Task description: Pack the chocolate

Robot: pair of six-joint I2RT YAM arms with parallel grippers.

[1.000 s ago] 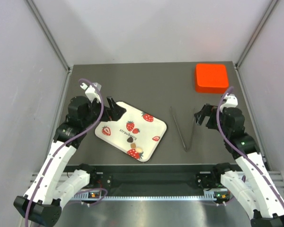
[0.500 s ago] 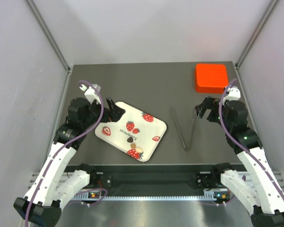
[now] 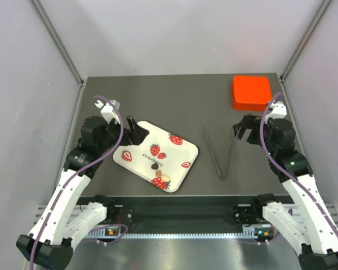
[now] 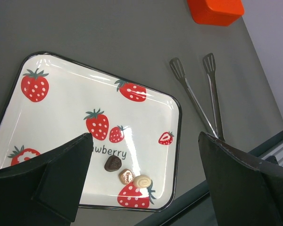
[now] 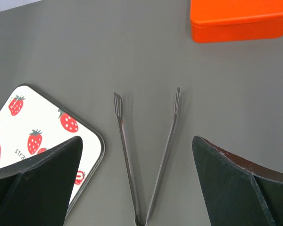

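Observation:
Three chocolate pieces lie close together near the front corner of the white strawberry-print tray (image 3: 174, 153): a dark brown one (image 4: 112, 163), a light brown one (image 4: 126, 176) and a cream-white one (image 4: 142, 181). In the top view they show as small dots (image 3: 156, 166). My left gripper (image 3: 134, 130) is open and empty over the tray's far left part, and its jaws frame the pieces (image 4: 144, 141). My right gripper (image 3: 240, 130) is open and empty, above the table just right of the metal tongs (image 3: 219, 156), which lie between its jaws (image 5: 137, 141).
A closed orange box (image 3: 252, 92) sits at the far right corner of the table; it also shows in the right wrist view (image 5: 238, 19). The tongs (image 4: 198, 101) lie open on the table right of the tray (image 4: 70, 108), tips pointing away.
My right arm has moved a little up. The left arm, tray and chocolate have not moved.

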